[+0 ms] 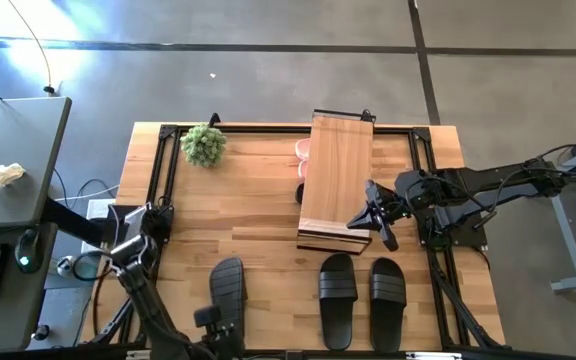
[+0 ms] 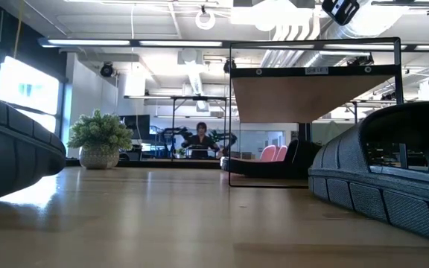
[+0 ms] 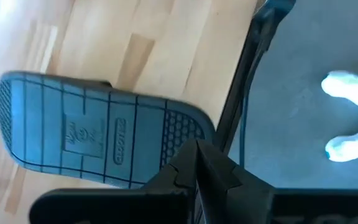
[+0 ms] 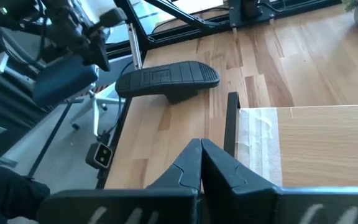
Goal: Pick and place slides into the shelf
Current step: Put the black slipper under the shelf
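Shelf (image 1: 335, 180) sits mid-table, slightly right: long light-wood plank top on a thin black wire frame, running near to far. Pink slides (image 1: 303, 150) peek out at its far left edge, under the plank. Black pair (image 1: 361, 298) lies upright near the front edge, wide ribbed straps showing. Another black slide (image 1: 227, 290) lies sole-up front left, ridged tread visible. Right gripper (image 1: 380, 224) hovers at the shelf's near right corner, fingers closed, empty. Left gripper (image 1: 206, 318) is just by the flipped slide, also closed, empty.
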Robot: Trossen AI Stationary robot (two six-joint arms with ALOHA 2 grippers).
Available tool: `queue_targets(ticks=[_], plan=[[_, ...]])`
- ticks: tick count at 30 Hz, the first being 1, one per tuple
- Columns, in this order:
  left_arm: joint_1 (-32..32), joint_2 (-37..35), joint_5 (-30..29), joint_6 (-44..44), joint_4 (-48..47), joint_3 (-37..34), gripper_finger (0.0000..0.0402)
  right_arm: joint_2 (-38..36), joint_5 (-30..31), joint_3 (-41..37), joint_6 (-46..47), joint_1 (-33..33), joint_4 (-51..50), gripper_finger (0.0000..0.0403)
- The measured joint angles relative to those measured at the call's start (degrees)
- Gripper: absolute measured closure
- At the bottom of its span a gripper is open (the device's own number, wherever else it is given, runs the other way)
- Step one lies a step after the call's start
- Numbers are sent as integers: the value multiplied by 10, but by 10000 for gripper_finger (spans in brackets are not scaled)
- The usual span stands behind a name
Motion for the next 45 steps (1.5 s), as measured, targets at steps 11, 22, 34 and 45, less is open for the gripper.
queue_targets(ticks=[11, 22, 34, 45], plan=[[0, 14, 49, -45, 36, 0, 400, 0, 5, 0, -18, 0, 0, 403], [0, 14, 100, -27, 47, -4, 278, 0, 20, 0, -26, 0, 0, 403], [8, 14, 122, -57, 46, -56, 166, 0, 24, 0, -31, 0, 0, 403], [24, 17, 65, -62, 30, -128, 194, 0, 39, 0, -31, 0, 0, 403]])
